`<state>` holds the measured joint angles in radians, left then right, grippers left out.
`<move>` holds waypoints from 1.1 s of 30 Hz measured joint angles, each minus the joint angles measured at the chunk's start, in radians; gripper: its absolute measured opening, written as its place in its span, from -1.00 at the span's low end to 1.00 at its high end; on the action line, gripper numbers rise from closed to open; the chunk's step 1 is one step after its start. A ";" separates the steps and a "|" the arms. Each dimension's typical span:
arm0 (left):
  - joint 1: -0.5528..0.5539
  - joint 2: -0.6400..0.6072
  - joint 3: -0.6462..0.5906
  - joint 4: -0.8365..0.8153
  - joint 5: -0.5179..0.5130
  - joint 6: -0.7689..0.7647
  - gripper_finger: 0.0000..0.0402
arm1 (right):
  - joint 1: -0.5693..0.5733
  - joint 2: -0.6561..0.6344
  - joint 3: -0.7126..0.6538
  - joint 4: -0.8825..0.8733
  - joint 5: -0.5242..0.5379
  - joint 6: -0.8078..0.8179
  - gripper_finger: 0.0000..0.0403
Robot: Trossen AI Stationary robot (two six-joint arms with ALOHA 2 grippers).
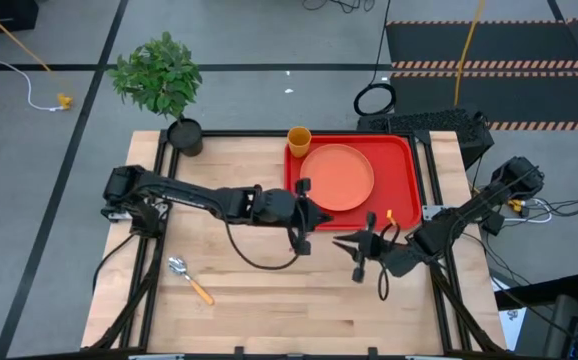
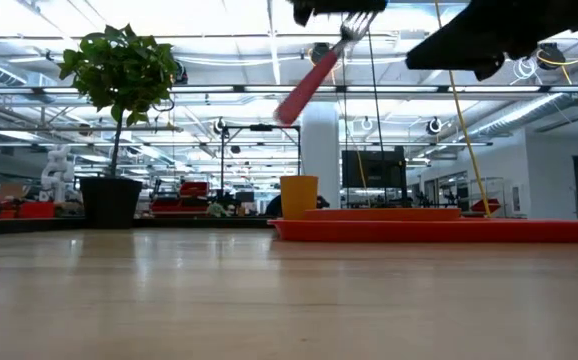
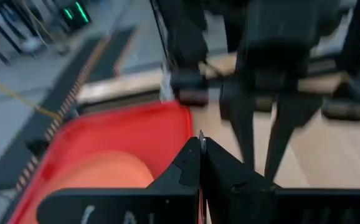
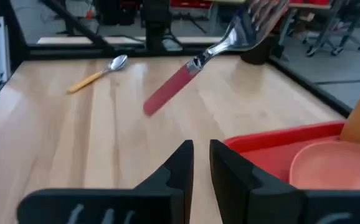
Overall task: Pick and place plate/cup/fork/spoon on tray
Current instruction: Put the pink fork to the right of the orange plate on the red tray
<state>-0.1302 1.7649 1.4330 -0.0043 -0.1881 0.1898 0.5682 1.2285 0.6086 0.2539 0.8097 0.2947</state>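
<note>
Left gripper [image 1: 302,215] held the fork [image 2: 314,75] by its tines, jaws clamped shut, handle hanging down over the counter [image 1: 249,300] beside the tray [image 1: 404,150]. Right gripper [image 1: 361,245] waited nearby, jaws nearly closed, empty. Spoon [image 1: 189,280] lay on the counter.

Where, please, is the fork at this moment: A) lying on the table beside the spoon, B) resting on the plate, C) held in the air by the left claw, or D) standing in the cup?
C: the fork hangs tilted above the table, pinched at its tines by the left claw, while the spoon lies alone on the wood.
</note>
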 joint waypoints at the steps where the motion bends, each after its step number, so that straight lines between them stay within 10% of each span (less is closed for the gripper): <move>1: -0.004 0.000 0.000 0.027 -0.009 0.003 -0.99 | -0.009 0.000 0.000 0.008 0.000 -0.017 -0.79; 33: -0.042 0.132 0.000 0.380 -0.367 0.048 -0.99 | -0.178 0.022 -0.100 0.339 -0.097 -0.026 -0.09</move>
<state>-0.1726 1.8973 1.4334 0.3760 -0.5550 0.2378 0.3901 1.2501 0.5086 0.5930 0.7127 0.2687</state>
